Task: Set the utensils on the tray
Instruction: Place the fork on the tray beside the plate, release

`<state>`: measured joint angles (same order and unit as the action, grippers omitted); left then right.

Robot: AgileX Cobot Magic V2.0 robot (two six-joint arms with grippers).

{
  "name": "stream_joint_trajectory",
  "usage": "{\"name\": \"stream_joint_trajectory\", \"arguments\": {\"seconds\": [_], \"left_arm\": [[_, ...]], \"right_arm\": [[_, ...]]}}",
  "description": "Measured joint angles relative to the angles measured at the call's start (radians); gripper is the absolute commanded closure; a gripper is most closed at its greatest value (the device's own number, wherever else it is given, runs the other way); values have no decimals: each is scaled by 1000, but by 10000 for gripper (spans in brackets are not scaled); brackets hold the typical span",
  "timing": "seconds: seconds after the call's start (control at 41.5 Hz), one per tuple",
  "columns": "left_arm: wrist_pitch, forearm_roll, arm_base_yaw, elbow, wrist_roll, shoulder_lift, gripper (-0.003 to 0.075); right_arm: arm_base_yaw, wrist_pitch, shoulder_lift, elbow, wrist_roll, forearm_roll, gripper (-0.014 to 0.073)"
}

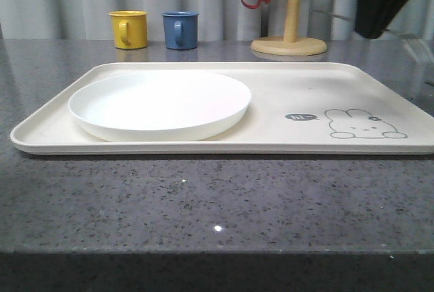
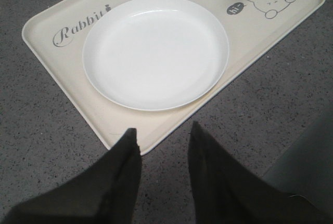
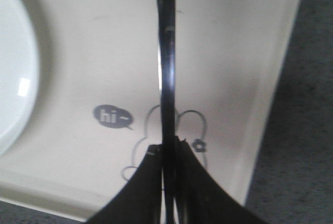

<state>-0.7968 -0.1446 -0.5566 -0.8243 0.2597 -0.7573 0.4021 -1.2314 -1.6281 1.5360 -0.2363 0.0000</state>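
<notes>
Tray point(image 1: 285, 95) holds a white plate point(image 1: 159, 102); right pincer point(image 3: 169, 148) grips what seems a utensil point(image 3: 167, 63); left pincer point(image 2: 162, 135) gapes

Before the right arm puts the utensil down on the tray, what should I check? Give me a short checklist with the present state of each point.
1. Right hand is shut on the utensil: ok.
2. Which utensil it is: cannot tell, it shows edge-on.
3. Utensil is over the tray, above the rabbit drawing: ok.
4. That spot is bare and beside the white plate: ok.
5. Left hand is open, holds nothing, and sits at the tray's corner, away from the drop spot: ok.
6. Height above the tray: cannot tell.
</notes>
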Motion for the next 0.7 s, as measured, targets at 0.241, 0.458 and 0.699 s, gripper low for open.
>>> {"name": "stream_joint_trajectory", "arguments": {"seconds": [0.241,0.458,0.699], "left_arm": [[0,0,0,0,0,0,502],[0,0,0,0,0,0,502],[0,0,0,0,0,0,502]], "right_arm": [[89,0,-97,17,-232,-6,555],[93,14,-176,17,-358,-6,555],[93,62,-200,17,-375,0,536]]}}
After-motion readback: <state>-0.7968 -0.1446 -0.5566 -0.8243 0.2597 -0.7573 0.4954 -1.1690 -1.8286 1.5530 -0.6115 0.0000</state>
